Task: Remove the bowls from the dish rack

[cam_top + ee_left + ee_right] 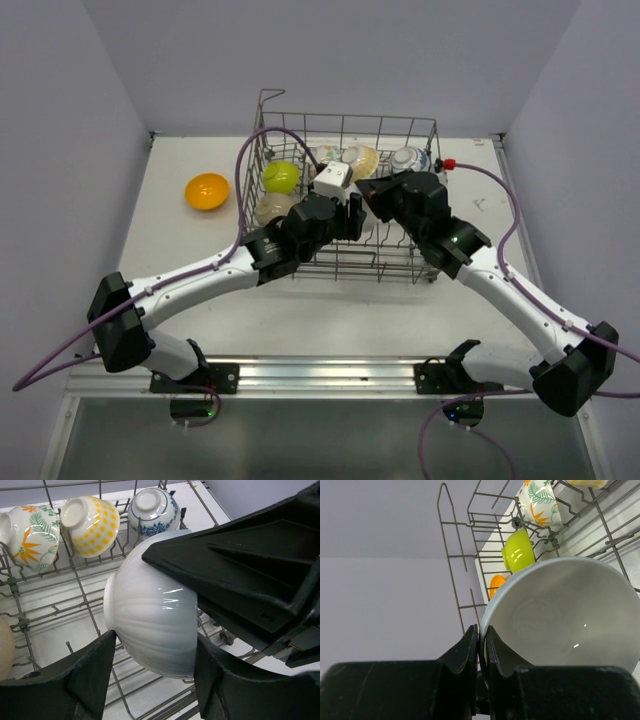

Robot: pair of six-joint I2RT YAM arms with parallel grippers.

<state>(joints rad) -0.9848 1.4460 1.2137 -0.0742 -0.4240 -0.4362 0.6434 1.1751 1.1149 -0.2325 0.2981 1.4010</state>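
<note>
My left gripper straddles the plain white bowl at the middle of the dish rack, fingers close against its sides. Whether they grip, I cannot tell. My right gripper is pinched tight on its rim. Farther back stand three patterned bowls. An orange bowl sits on the table, left of the rack.

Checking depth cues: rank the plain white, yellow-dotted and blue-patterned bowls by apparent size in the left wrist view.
1. plain white bowl, though it is nearest the camera.
2-3. yellow-dotted bowl and blue-patterned bowl look alike, unranked.

Bowl left of dish rack.
</note>
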